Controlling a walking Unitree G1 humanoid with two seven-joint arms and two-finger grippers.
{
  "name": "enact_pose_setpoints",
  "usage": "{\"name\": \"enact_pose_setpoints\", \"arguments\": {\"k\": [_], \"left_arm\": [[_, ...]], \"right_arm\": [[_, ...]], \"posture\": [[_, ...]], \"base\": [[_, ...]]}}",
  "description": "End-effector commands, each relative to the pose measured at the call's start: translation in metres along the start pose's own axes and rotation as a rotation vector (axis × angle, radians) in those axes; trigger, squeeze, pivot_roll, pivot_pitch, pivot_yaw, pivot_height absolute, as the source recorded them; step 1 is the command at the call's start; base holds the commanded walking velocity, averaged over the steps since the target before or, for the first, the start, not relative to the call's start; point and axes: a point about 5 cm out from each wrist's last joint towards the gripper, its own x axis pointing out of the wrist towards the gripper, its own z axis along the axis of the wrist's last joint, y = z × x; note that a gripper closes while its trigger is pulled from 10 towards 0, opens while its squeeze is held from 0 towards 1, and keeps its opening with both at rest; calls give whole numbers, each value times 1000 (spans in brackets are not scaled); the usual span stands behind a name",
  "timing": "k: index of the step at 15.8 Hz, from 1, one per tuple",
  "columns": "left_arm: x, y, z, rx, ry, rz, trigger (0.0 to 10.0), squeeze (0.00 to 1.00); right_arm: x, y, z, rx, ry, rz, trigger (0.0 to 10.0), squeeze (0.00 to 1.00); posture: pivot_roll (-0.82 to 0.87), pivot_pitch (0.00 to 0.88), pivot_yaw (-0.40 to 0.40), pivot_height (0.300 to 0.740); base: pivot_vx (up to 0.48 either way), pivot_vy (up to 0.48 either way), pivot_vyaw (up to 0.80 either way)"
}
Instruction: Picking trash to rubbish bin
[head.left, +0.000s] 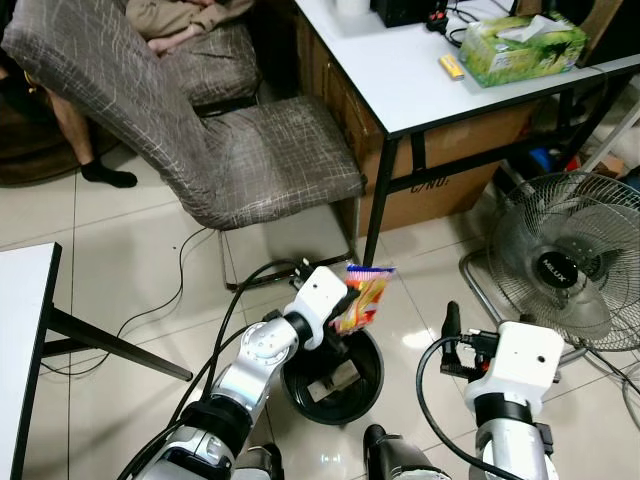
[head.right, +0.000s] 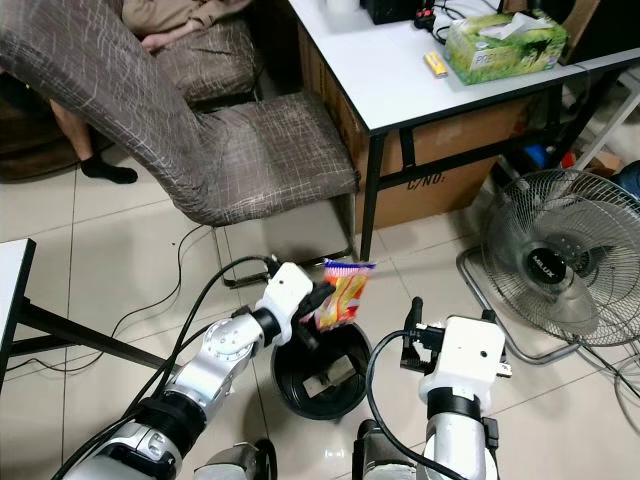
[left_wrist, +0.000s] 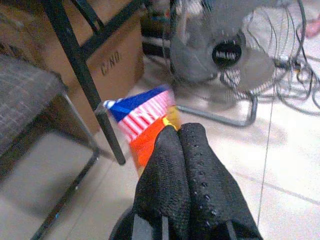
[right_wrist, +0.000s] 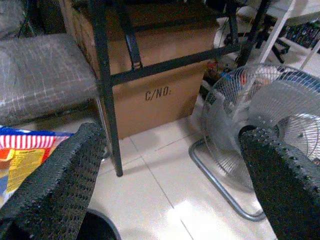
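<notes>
Left eye view places the left pincer above the far rim of the bin, its two fingers pressed together on a wrapper. The wrapper is orange and yellow with a red-and-white striped, blue-edged top; it sticks up from the grip, at the bin's far edge and not yet over its opening. Left wrist view confirms the closed grip: the black fingers meet with no gap between them, and the wrapper stands out beyond their tips.

The bin is a black, round bowl on the tiled floor, just in front of the robot. Some pale pieces lie in its bottom; I cannot tell what they are.

The right pincer is held near the bin's right side, touching nothing. Right wrist view shows its fingers spread wide apart and empty, with the fan and a cardboard box beyond.

Assessment of progress: pickup appears complete and carry nearly so, since the wrapper is off the floor and held at the bin's far edge. Release is not yet done. Remaining work, in my judgement, is to bring the left pincer over the opening and part its fingers so the wrapper drops inside. No other loose trash is evident on the visible floor, though the area under the chair and the desk is partly hidden.
</notes>
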Motion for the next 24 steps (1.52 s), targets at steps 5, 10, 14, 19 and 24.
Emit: {"name": "enact_pose_setpoints", "arguments": {"k": [5, 10, 14, 19, 24], "left_arm": [[-10, -20, -31, 58, 106, -117, 10000, 0], [-19, -32, -55, 102, 210, -176, 10000, 0], [-13, -42, -56, 116, 229, -191, 10000, 0], [-15, -59, -65, 153, 259, -256, 10000, 0], [-14, -61, -69, 111, 289, -197, 10000, 0]], "right_arm": [[-5, 13, -21, 24, 140, 7, 10000, 0], [-23, 21, -59, 158, 370, -7, 10000, 0], [-37, 29, -74, 337, 501, -7, 10000, 0], [-44, 40, -67, 480, 506, 91, 10000, 0], [-43, 49, -57, 488, 478, 169, 10000, 0]], "posture": [[-21, 317, 85, 740], [-58, 379, 107, 740], [-84, 402, 107, 740], [-111, 418, 100, 740], [-120, 421, 94, 740]], "base": [[0, 0, 0], [0, 0, 0], [0, 0, 0], [0, 0, 0], [0, 0, 0]]}}
